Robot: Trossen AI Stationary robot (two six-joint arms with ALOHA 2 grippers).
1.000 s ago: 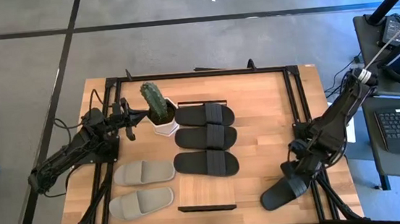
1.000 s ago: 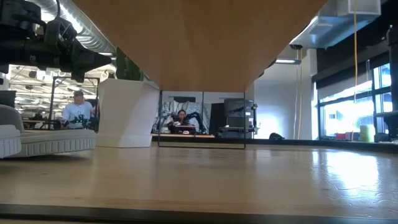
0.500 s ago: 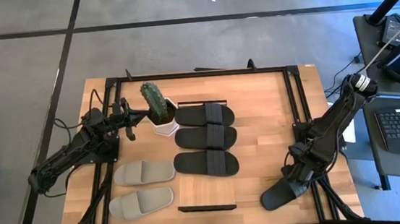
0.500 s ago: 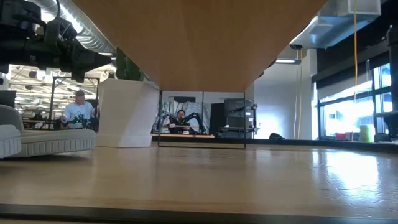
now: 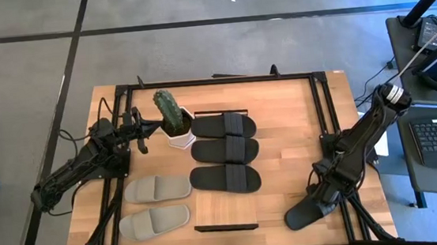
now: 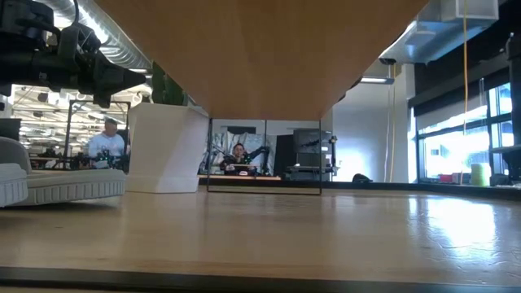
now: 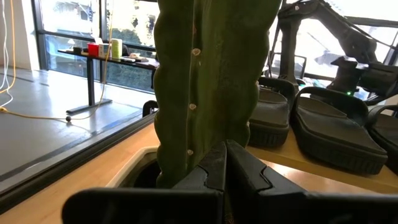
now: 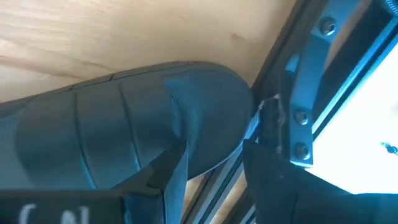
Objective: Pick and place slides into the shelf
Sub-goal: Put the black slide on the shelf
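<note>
Three black slides (image 5: 223, 150) lie side by side on the shelf (image 5: 225, 211), a light wood panel with black end bars. Two grey-beige slides (image 5: 156, 205) lie on the table to its left. A fourth black slide (image 5: 304, 212) lies slantwise at the table's near right corner, against the black frame rail. My right gripper (image 5: 326, 198) hangs open over that slide's far end; in the right wrist view its fingers (image 8: 214, 146) straddle the slide's rounded end (image 8: 205, 106). My left gripper (image 5: 141, 129) is shut and waits beside the cactus (image 7: 205, 87) in its white pot (image 5: 178, 134). My right gripper comes down at the black slide's rounded end (image 8: 211, 124) from above, one finger (image 8: 171, 171) over the slide's upper side and the other (image 8: 267, 168) outside its rim, next to the rail. Whether either finger touches the slide, I cannot tell.
The black frame rail (image 8: 305, 93) runs right beside the slide and my right fingers. The cactus pot stands at the shelf's far left corner. Bare wood (image 5: 283, 133) lies between the shelf and the right rail. People sit in the room beyond the table (image 6: 106, 145).
My right gripper has moved a little toward the table's near edge and lower over the black slide. The slide has stayed in the near right corner.
</note>
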